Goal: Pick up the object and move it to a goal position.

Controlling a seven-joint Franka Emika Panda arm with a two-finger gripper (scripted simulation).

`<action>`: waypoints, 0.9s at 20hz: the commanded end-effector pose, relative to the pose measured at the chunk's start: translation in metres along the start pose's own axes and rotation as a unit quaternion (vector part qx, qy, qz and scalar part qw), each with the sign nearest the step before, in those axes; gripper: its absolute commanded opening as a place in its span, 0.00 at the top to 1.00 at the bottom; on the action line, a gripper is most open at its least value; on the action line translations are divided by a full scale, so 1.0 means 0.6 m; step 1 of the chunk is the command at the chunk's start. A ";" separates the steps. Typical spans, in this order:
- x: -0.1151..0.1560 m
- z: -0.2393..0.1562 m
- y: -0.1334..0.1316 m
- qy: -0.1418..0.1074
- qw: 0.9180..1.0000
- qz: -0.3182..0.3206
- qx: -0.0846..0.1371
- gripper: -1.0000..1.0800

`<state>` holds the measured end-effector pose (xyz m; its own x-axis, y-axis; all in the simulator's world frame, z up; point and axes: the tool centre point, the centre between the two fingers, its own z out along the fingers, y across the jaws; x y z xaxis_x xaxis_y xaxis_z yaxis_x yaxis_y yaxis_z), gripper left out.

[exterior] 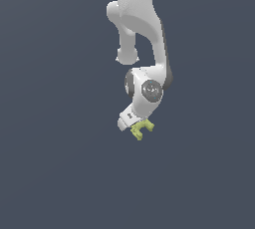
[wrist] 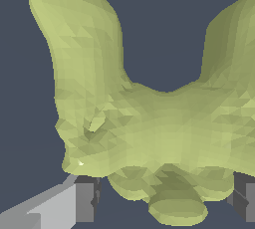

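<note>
The object is a small yellow-green lumpy C-shaped piece with stubby prongs. In the exterior view it sits right at the tip of my white gripper, near the middle of the picture. In the wrist view the object fills most of the frame, its two prongs pointing away from the camera. A grey fingertip shows on one side of its base and a second one on the other. The jaws stand open at the piece's sides, not yet shut on it.
The white arm comes down from the top of the exterior view. Everything around is a plain dark blue-grey background with no other objects or edges visible.
</note>
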<state>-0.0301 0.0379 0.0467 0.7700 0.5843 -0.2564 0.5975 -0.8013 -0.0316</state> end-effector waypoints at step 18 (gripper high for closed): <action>-0.006 -0.083 -0.015 0.000 1.000 0.000 0.000 1.00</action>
<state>-0.0280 0.0468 0.0850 0.7695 0.5845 -0.2575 0.5977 -0.8011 -0.0324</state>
